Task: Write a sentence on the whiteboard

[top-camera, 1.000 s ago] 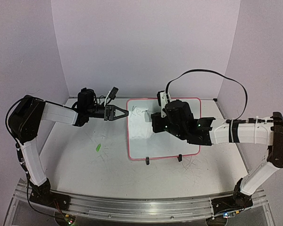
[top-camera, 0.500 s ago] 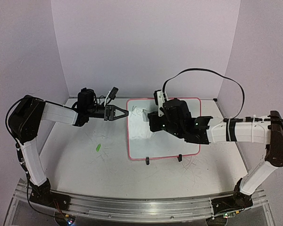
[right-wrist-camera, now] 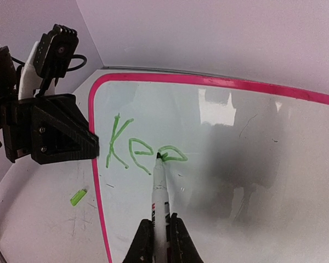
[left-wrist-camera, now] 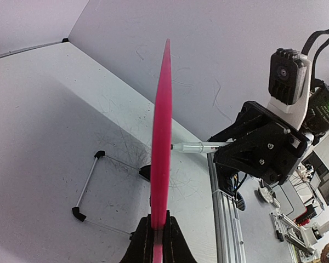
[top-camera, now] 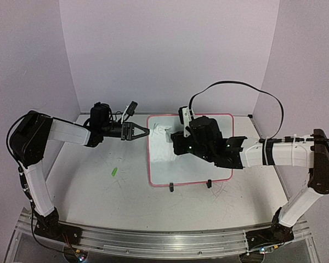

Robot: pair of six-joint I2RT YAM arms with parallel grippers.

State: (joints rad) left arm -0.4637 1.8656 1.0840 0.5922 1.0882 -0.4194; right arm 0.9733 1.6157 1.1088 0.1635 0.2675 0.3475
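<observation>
Whiteboard (top-camera: 170, 171) on the table (top-camera: 98, 192), far of middle, with its left edge clamped in the left gripper (left-wrist-camera: 156, 241). Right gripper (right-wrist-camera: 160, 241) clenched on a marker (right-wrist-camera: 160, 197), tip touching the board's far left. Of the sentence (right-wrist-camera: 137, 149), only green "Kee". Green cap (top-camera: 114, 171) left of board.

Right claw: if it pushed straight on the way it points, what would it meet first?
The whiteboard, probably: the marker held in the right claw points at it, tip touching the white surface.
</observation>
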